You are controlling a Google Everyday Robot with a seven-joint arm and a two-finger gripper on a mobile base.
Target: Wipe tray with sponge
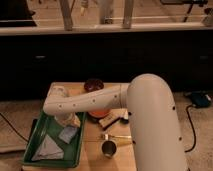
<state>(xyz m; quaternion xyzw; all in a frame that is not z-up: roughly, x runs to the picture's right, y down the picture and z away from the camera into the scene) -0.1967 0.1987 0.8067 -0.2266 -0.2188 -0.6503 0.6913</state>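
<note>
The gripper (69, 120) hangs over the far end of the tray (33, 142), its outline hard to make out. Whether it touches the sponge (67, 134) just beside it cannot be told. The arm (150, 125) runs off the bottom edge, hiding part of the bowl (93, 84) and most of an orange object (98, 114).

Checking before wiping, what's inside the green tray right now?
The tray holds the sponge and a folded cloth nearer the front. The gripper sits at the tray's far end, by the sponge, and covers the floor there.
</note>
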